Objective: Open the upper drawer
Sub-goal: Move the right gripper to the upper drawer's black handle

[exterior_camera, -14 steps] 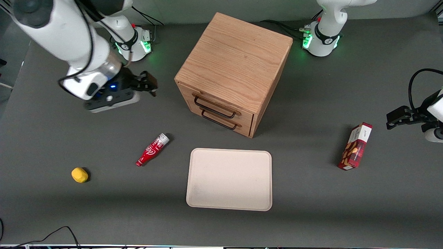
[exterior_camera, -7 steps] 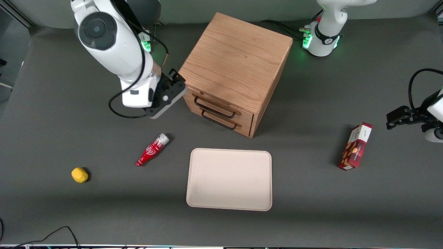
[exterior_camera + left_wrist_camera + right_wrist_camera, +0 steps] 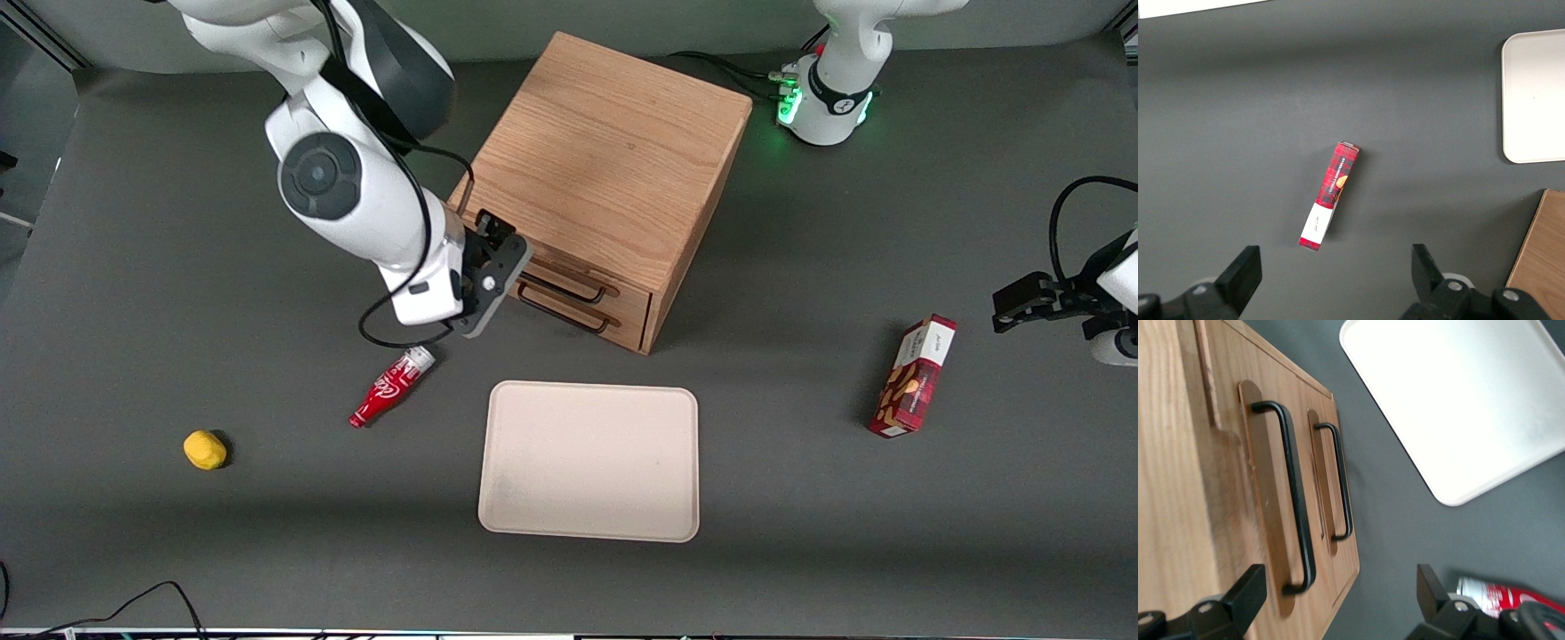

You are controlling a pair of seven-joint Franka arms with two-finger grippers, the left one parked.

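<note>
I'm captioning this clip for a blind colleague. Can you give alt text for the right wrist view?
The open gripper hangs just in front of the closed upper drawer, by one end of its black handle. Lower drawer, cream tray and red bottle also show.

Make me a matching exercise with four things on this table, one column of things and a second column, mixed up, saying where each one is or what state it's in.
Things:
1. upper drawer
2. gripper
3. red bottle
4. tray

Places or states:
A. lying on its side on the table
B. open, in front of the drawer handles
C. shut, handle not gripped
D. flat on the table, nearer the front camera than the cabinet

Pairs: 1-C, 2-B, 3-A, 4-D
</note>
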